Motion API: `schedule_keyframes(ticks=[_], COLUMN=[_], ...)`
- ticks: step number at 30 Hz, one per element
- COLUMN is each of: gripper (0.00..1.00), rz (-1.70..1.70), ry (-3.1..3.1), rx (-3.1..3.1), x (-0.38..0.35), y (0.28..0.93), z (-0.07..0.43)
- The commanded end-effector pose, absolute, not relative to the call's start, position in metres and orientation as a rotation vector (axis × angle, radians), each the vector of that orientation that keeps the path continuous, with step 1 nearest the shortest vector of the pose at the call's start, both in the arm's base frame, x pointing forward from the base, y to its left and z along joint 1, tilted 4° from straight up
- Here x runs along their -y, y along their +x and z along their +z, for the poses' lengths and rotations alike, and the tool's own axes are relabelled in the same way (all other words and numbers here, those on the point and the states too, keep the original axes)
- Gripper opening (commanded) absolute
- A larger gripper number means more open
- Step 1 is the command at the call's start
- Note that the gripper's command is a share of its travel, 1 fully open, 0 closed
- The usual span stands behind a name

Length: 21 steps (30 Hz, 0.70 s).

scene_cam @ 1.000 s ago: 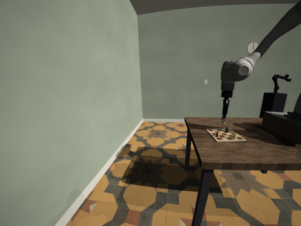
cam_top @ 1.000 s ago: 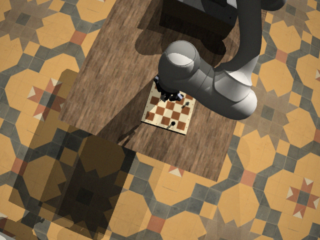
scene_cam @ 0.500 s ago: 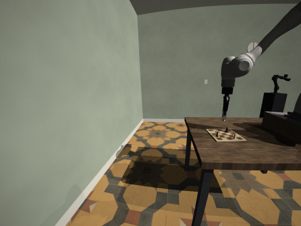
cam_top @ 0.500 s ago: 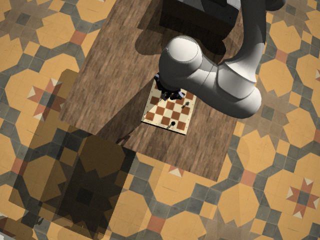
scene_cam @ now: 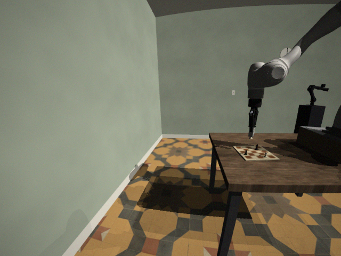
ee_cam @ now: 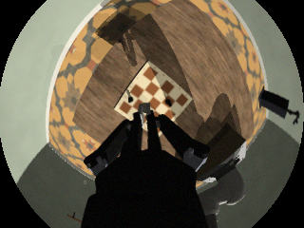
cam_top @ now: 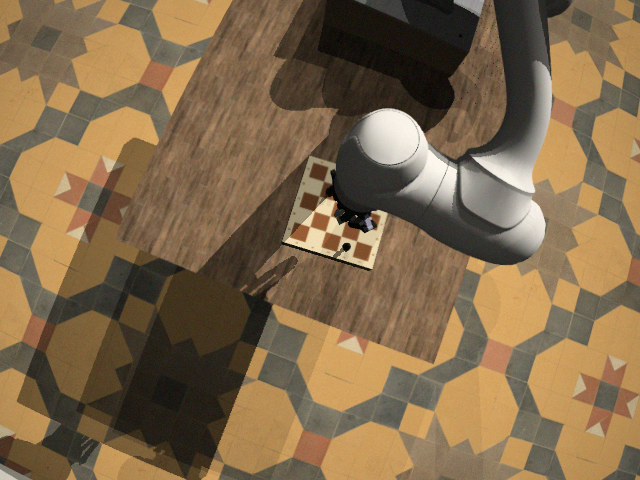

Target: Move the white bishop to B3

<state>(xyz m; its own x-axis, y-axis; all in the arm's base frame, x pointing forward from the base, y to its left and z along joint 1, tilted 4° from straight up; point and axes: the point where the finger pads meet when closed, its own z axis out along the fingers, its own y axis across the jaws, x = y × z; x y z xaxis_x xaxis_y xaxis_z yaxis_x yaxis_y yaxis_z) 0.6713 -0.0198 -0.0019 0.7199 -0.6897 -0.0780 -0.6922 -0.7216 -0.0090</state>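
flat square chessboard: cream and brown checks, cream border
long wooden table: dark brown grain
tiled floor: ochre, grey, terracotta star pattern
plain painted walls: pale green
jointed robot arm: white-grey
small chess pieces: black

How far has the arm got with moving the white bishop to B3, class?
Done: the small white bishop is picked up, pinched in the dark two-fingered claw. In hand: it hangs well above the brown-and-cream chessboard on the wooden table. Left: lowering it onto B3, upright and fully inside the square, and releasing. The dark pieces on the board stand upright.
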Motion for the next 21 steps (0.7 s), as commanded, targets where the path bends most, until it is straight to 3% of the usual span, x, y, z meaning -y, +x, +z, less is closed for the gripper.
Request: schedule_keyframes(ticks=[1,21], gripper=[0.00,0.00], rz=[0.108,0.108], ry=[-2.879,-2.879], rx=[-1.159,-1.159], x=[0.020,0.018], y=[0.671,0.670], z=[-0.002,-0.037])
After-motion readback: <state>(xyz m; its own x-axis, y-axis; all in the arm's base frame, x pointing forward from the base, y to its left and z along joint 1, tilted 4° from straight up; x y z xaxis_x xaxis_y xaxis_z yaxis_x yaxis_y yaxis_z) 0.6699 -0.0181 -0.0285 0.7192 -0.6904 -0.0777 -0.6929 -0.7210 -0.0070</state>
